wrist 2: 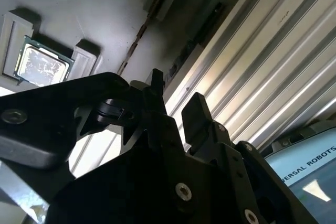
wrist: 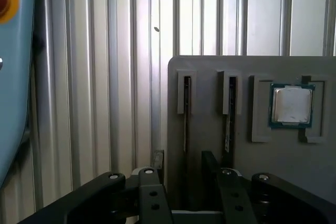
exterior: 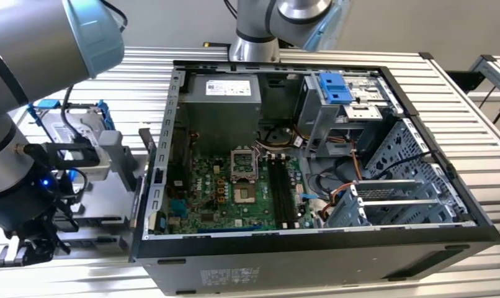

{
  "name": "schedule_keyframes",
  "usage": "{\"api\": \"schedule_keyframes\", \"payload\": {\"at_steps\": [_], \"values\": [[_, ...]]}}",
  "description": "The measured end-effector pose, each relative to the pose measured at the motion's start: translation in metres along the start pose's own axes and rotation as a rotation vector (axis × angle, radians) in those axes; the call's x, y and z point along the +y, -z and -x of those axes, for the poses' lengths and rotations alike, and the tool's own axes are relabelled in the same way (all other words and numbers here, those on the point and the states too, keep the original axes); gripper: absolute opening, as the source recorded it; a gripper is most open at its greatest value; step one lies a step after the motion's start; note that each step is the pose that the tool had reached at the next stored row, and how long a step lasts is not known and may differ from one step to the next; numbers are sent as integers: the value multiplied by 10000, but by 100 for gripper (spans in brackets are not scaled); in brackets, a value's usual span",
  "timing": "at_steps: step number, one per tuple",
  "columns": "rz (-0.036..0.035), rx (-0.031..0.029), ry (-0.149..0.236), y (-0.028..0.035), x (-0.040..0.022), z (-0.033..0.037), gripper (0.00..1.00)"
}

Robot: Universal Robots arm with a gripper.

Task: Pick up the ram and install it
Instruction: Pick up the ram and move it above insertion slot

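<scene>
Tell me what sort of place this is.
Likely a robot workbench for computer assembly: an open computer case on a ribbed aluminium table, a grey tray holding ram and a chip, a robot arm.

You look along the gripper (wrist 2: 176,88), its two black fingers (wrist 2: 195,114) standing apart with a clear gap between them. Past the fingertips lies a grey tray (wrist 2: 105,3). A thin ram (wrist 2: 137,38) stands edge-on in one of its slots, and a square silver chip (wrist 2: 42,65) sits in a pocket beside it. The ribbed metal table (wrist 2: 273,51) runs alongside the tray.
</scene>
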State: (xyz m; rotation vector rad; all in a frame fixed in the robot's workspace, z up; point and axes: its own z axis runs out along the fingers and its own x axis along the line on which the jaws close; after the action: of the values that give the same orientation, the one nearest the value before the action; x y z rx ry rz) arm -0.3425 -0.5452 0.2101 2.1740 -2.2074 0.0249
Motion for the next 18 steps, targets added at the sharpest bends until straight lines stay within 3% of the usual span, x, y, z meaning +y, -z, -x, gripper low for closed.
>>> {"api": "schedule_keyframes", "payload": {"at_steps": [3, 7, 13, 14, 18], "values": [[0, 0, -1, -53, -1, 5, 100], [1, -1, -11, -127, -2, 72, 100], [2, 1, -12, -138, -1, 79, 100], [2, 1, -12, -138, -1, 79, 0], [3, 2, -12, -140, -1, 80, 0]]}}
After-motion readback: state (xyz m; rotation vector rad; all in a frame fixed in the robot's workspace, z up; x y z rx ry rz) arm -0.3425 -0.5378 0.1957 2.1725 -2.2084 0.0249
